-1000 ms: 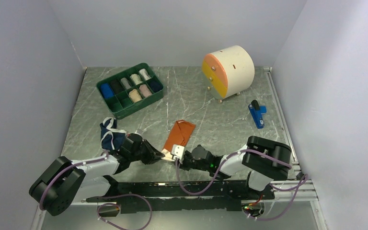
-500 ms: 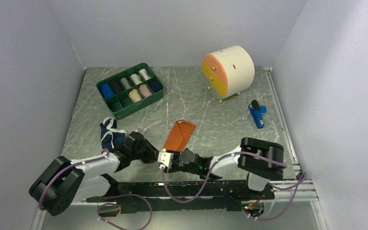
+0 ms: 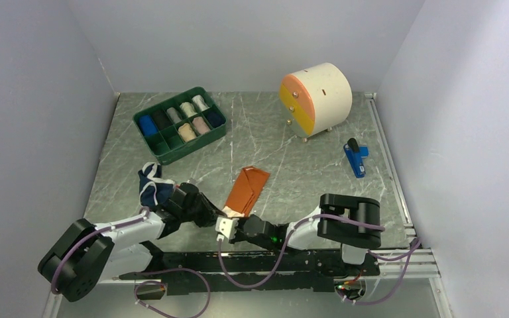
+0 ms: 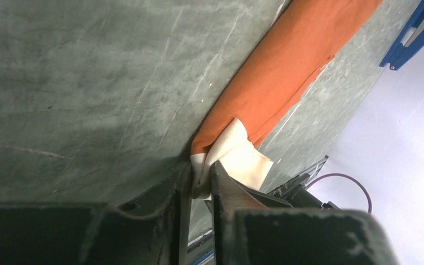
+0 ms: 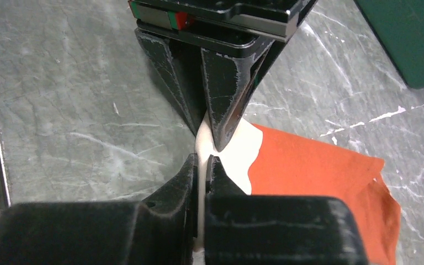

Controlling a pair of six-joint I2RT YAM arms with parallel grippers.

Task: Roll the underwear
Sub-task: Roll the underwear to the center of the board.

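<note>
The folded orange-rust cloth underwear (image 3: 247, 188) lies by the middle of the near edge of the grey marble table (image 3: 305, 173). Left gripper (image 4: 201, 172) and right gripper (image 5: 203, 162) are both clamped on its cream end; turn them together, keeping the roll tight and straight

The top camera sits high behind the arm bases (image 3: 79, 257) and looks down and forward across the whole table (image 3: 291, 132), from its near edge to the far corners. The left wrist camera is low and very close, looking along the left gripper (image 4: 201, 178) over the surface toward the right edge. The right wrist camera, equally close, faces the opposite way along the right gripper (image 5: 201, 165), toward the tray (image 5: 414, 38) at the far left. All three share the cream end of the orange underwear (image 3: 245, 189) by the middle of the near edge. The right wrist view also takes in the left gripper head-on.
</note>
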